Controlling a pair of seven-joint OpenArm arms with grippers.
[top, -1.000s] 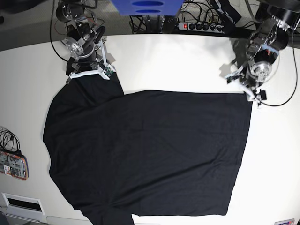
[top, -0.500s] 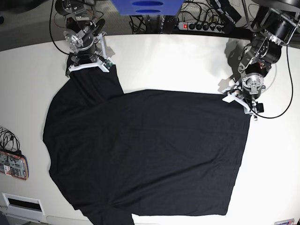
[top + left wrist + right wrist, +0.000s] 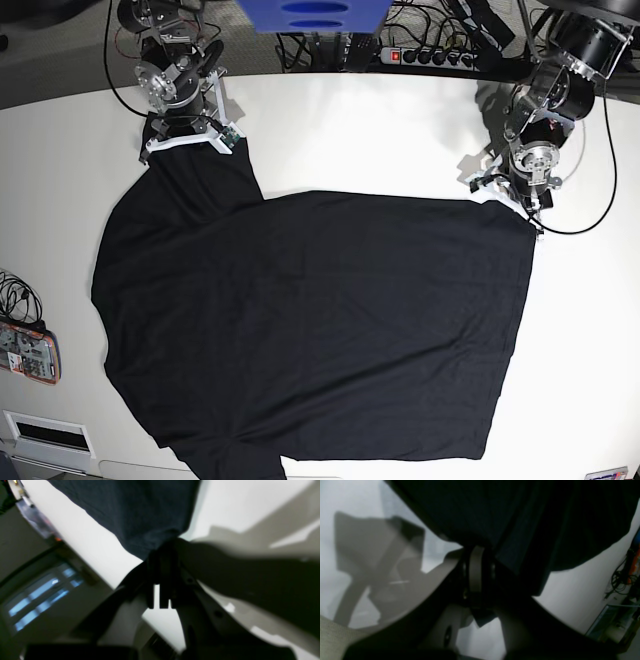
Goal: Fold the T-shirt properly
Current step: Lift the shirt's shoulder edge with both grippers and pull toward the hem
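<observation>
The black T-shirt lies spread flat over the white table. At its top right corner in the base view, my left gripper is shut on the hem. The left wrist view shows the dark fingers closed together, pinching the tip of the T-shirt. My right gripper is shut on the upper left sleeve end. In the right wrist view that gripper clamps the T-shirt, and a small flap of cloth pokes out below the fingers.
A power strip and cables lie behind the table's far edge, next to a blue object. An orange-edged device and a white vent box sit at the left edge. Bare table shows right of the shirt.
My left gripper dropped onto the shirt's top right corner and closed on it. My right gripper shifted slightly toward the far edge, still clamping the sleeve.
</observation>
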